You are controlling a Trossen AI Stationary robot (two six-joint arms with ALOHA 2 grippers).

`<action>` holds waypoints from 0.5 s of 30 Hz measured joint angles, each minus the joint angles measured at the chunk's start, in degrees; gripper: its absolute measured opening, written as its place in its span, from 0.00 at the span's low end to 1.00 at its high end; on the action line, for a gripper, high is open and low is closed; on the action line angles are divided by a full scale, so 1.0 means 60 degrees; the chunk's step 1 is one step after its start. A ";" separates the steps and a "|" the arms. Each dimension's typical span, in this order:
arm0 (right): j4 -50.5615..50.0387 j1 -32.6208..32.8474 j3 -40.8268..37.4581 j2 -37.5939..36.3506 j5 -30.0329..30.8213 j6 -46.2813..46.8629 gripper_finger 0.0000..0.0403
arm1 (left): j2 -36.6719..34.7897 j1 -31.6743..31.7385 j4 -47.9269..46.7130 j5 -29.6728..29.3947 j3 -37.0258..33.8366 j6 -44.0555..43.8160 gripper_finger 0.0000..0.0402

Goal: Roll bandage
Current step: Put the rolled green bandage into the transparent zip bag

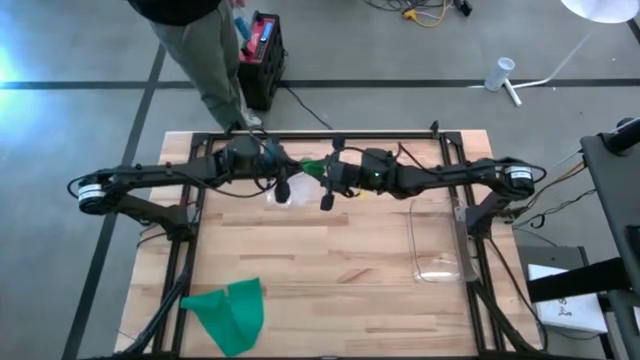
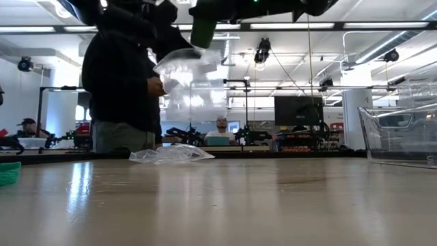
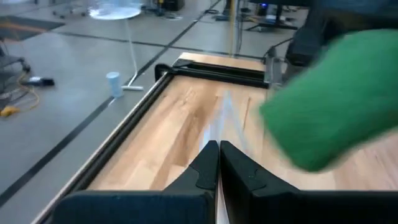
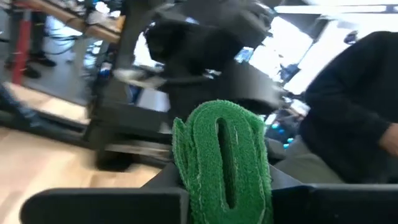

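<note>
My right gripper (image 4: 224, 193) is shut on a rolled green bandage (image 4: 222, 155), high above the far middle of the table (image 1: 330, 280); the roll (image 2: 203, 31) shows at the top of the low view. Just to its left my left gripper (image 3: 218, 158) is shut on a clear plastic bag (image 2: 183, 72), which hangs below it. The roll (image 3: 336, 99) is close in front of the left fingers. A second, loose green bandage (image 1: 230, 312) lies spread on the near left of the table. My left gripper pinches a thin edge of the clear bag (image 3: 220, 127) between its two shut fingers, reaching roughly level from the table's left. The bag hangs slack below the fingers, clear of the table. My right gripper pinches the green roll by its wound sides (image 4: 186, 165), fingers level from the table's right. The roll faces the wrist camera end-on, its core squeezed to a narrow slot (image 4: 226, 158). It is lifted clear of the table.
Another crumpled clear bag (image 2: 171, 154) lies on the table under the grippers. A clear plastic bin (image 1: 437, 243) stands at the right. A person (image 1: 200, 50) stands just beyond the far left edge. The near middle of the table is bare wood.
</note>
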 joint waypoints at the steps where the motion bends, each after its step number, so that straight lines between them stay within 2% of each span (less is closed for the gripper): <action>1: -0.0117 0.0028 -0.0026 -0.0047 -0.0035 0.0002 0.11 | 0.0026 0.0046 0.0021 -0.0069 0.0000 -0.0116 0.00; 15: -0.0850 0.0002 -0.0510 -0.0200 0.0056 0.0287 0.11 | 0.0113 0.0192 0.0193 0.0089 0.0000 -0.0508 0.00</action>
